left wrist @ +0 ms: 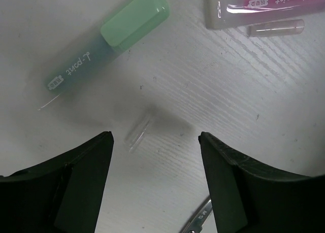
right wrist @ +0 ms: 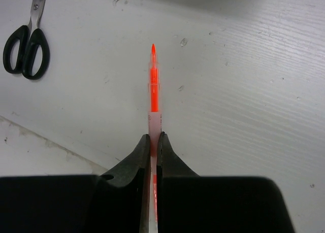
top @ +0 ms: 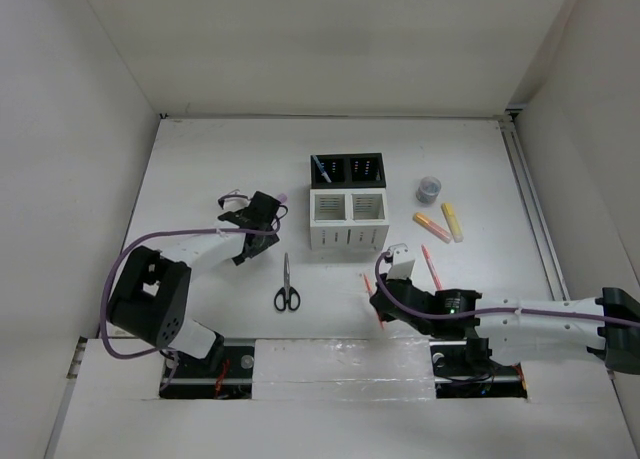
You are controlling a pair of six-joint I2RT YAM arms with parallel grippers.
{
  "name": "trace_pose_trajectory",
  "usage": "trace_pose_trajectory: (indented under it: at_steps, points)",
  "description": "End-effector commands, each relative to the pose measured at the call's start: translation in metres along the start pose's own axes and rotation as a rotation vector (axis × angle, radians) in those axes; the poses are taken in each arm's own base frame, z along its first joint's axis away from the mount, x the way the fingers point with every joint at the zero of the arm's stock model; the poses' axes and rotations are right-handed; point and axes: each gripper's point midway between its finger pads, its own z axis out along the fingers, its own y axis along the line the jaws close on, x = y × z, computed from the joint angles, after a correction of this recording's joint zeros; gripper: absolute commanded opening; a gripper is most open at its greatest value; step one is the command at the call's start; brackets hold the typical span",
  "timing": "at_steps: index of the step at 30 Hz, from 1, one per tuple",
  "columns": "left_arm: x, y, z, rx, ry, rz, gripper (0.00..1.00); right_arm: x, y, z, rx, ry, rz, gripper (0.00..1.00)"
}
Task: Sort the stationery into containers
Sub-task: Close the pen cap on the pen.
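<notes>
Pinching the orange pen lengthwise at frame centre, the right gripper looks ready to carry it to the containers in mid-picture. The left gripper hangs parted below the green highlighter, upper left, holding nothing.

Held orange pen; scissors near containers
</notes>
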Motion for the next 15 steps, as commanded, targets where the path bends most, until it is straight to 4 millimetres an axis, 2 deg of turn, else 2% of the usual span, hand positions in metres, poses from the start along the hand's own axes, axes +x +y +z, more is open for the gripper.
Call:
trace_pose_trajectory:
  at_steps: [1,7,10,15]
  points:
    - [-0.009,-0.004,-0.001,0.002,-0.026,-0.010,0.65,-0.007,0.009,-0.001,-0.038,-0.032,0.013,0.00]
    - [0.000,0.001,0.008,-0.013,-0.015,0.000,0.55,-0.007,0.010,-0.001,-0.038,-0.031,0.022,0.00]
    - [0.005,0.001,0.012,-0.012,-0.005,0.002,0.55,-0.007,0.010,-0.001,-0.038,-0.031,0.022,0.00]
    - [0.013,0.006,0.016,-0.021,0.012,0.011,0.43,-0.009,0.012,-0.001,-0.038,-0.031,0.022,0.00]
